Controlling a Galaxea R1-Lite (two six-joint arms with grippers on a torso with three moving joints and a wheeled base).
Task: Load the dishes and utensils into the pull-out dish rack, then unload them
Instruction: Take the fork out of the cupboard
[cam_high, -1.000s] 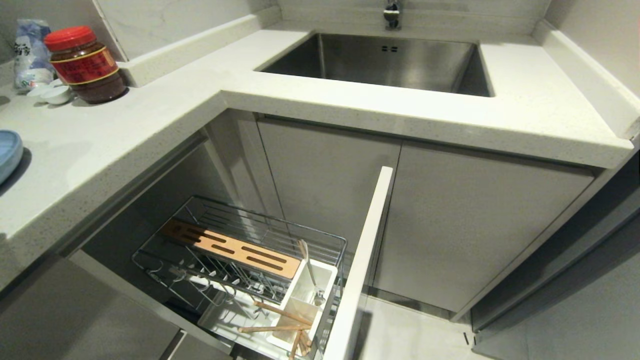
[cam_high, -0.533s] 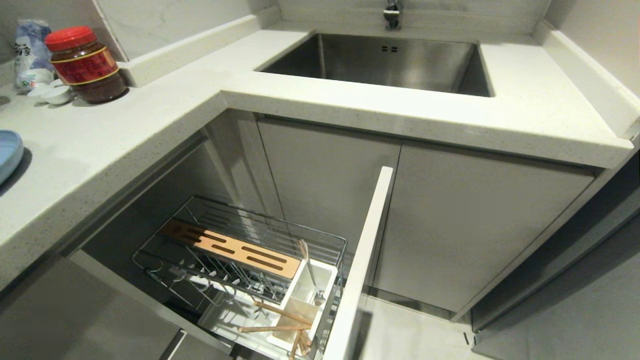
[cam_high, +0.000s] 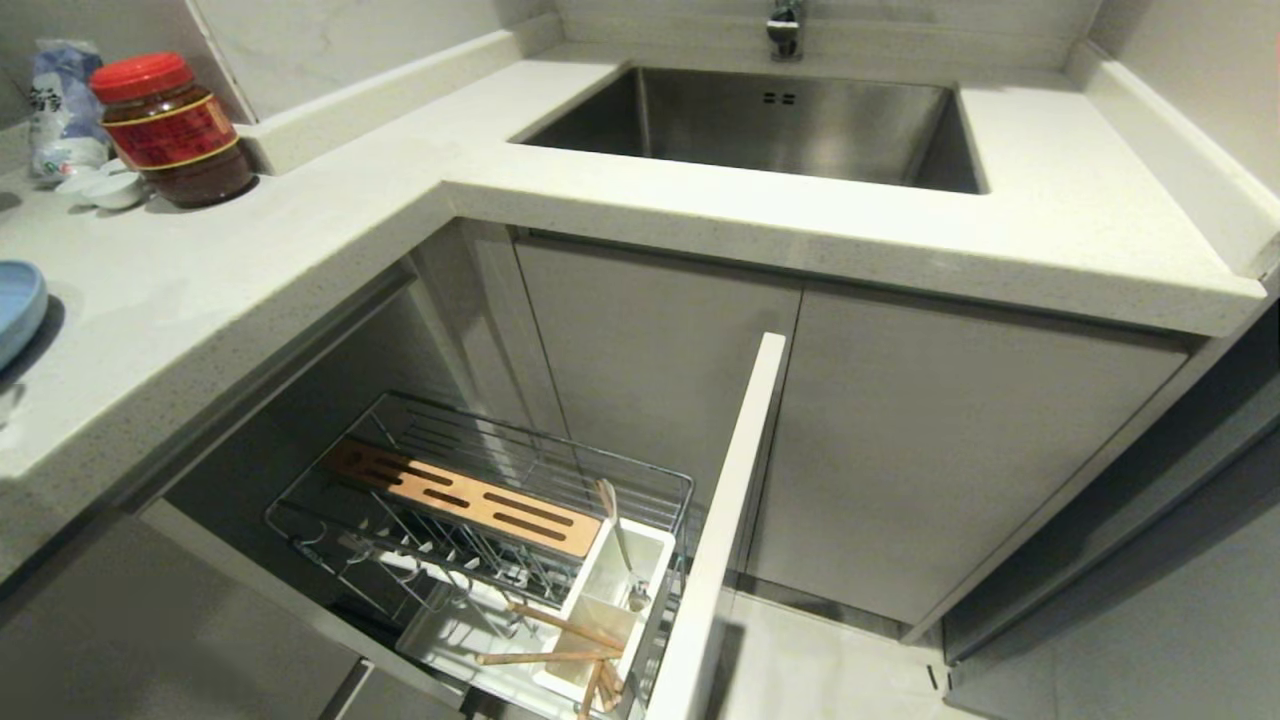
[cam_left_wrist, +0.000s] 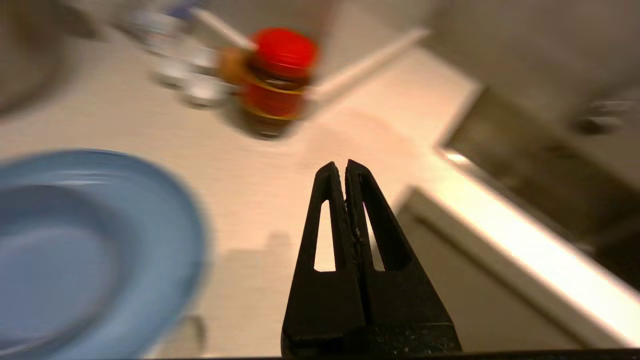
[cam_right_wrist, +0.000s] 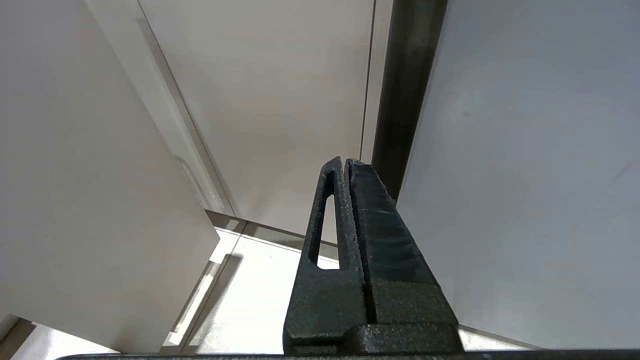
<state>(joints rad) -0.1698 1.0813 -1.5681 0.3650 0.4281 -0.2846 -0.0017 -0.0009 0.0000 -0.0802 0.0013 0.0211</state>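
Two utensils already sit in the pull-out dish rack (cam_high: 480, 520) that your head camera shows drawn out below the counter (cam_high: 330, 240): the spoon (cam_high: 620, 545) stands bowl-down in the white utensil box (cam_high: 600, 600), and the chopsticks (cam_high: 560, 645) lie slanted across the box's nearer end, their tips reaching over the rack's white tray. Beside the box you see the slotted wooden bar (cam_high: 465, 497) and the bare upright prongs, with the white front panel (cam_high: 720, 530) edge-on at the rack's right. At the far left edge of that view a blue dish (cam_high: 18, 310) rests on the counter, cut off by the frame, and a red-lidded jar (cam_high: 170, 130) stands further back near small white dishes (cam_high: 105, 187); the steel sink (cam_high: 770, 120) lies straight ahead. Neither arm shows there. Your left wrist camera, blurred, has the left gripper (cam_left_wrist: 345, 167) pressed fully closed and empty above the counter, with the light blue plate (cam_left_wrist: 95, 250) lying close beside it and the jar beyond. Your right wrist camera shows the right gripper (cam_right_wrist: 345, 162) closed too, holding nothing, hanging low before pale cabinet doors (cam_right_wrist: 270, 100) and the floor (cam_right_wrist: 255, 300).
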